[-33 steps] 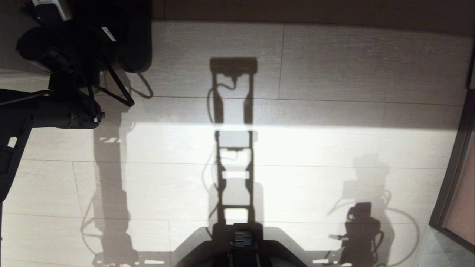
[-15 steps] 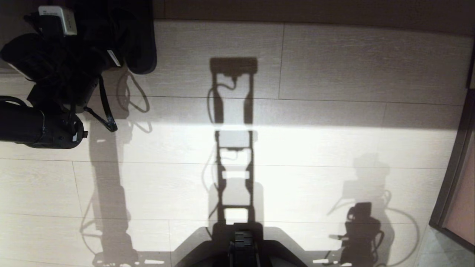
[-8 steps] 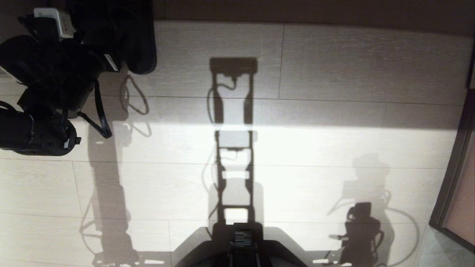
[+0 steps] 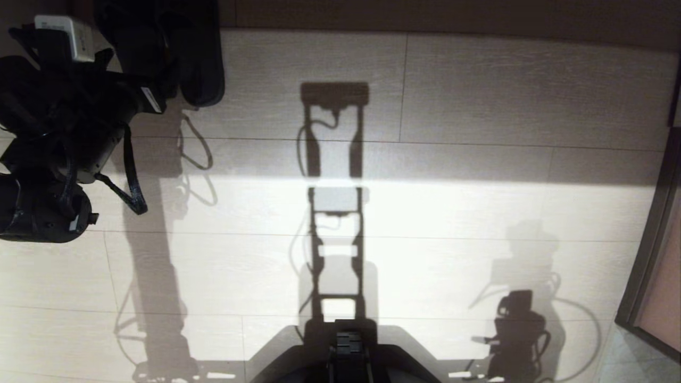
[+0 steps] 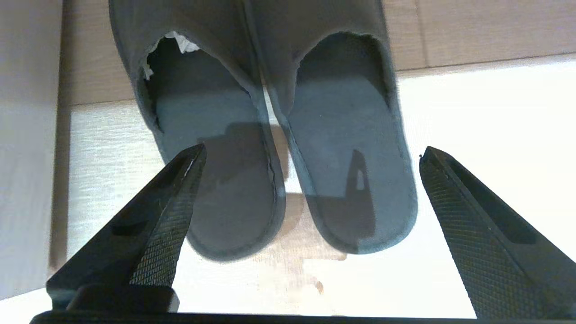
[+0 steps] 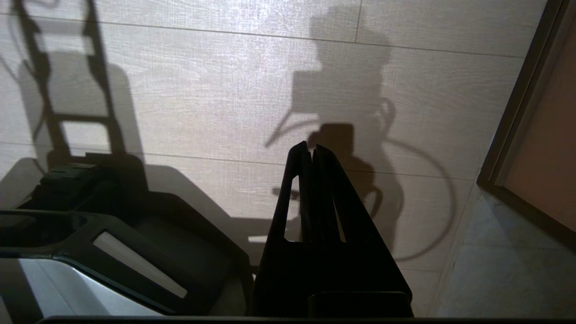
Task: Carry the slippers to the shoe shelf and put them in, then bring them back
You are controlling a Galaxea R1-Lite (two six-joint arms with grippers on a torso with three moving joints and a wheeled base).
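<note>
The slippers, a charcoal pair, lie side by side on the pale floor with their open heels toward my left wrist. In the left wrist view one slipper [image 5: 216, 189] is beside the other [image 5: 351, 162]. My left gripper [image 5: 312, 147] hovers over their heel ends, open wide, with one finger outside each slipper and nothing held. In the head view the slippers [image 4: 199, 58] show at the far left, just beyond my left arm [image 4: 64, 122]. My right gripper [image 6: 311, 148] is shut and empty, parked low by the base. The shoe shelf is out of view.
A dark-framed panel [image 4: 646, 239] stands along the right edge. A dark band [image 4: 425, 13] runs along the far side of the floor. A pale upright panel [image 5: 27, 135] rises beside the slippers. My base [image 4: 346, 356] sits at the near edge.
My left arm has drawn back toward me and to the left, uncovering more of the slippers. The slippers stay on the floor. The gripper stays open; the right arm has not moved.
</note>
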